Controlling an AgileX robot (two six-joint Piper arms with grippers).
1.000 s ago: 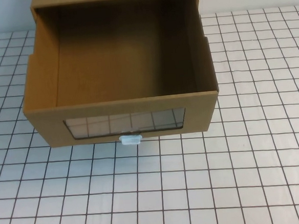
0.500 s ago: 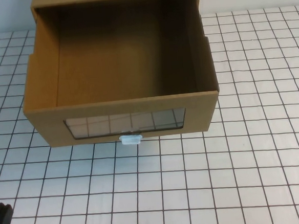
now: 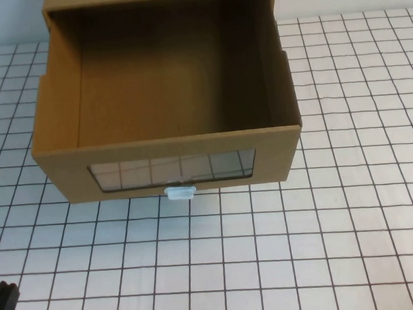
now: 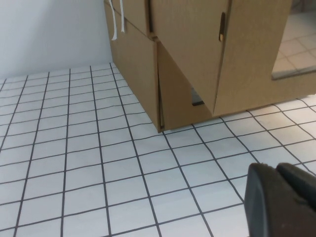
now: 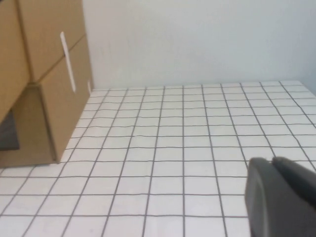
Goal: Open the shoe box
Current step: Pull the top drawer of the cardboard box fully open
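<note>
The brown cardboard shoe box (image 3: 171, 157) stands at the back middle of the table with its top open and its bare inside showing. Its front wall has a clear window and a small white tab (image 3: 180, 193) at the bottom edge. The box's side (image 4: 197, 59) shows in the upper right of the left wrist view; its corner (image 5: 44, 98) shows in the right wrist view. My left gripper (image 3: 0, 301) sits at the near left corner, shut and holding nothing, well clear of the box. The fingertips of my right gripper (image 5: 272, 160), pressed together over bare table, hold nothing; the high view does not show it.
The table (image 3: 326, 246) is white with a black grid and runs wide in front of and to the right of the box. A pale wall (image 5: 197, 39) stands behind the table.
My left gripper has come into the high view at the near left corner and then stayed almost still. The box has not moved.
</note>
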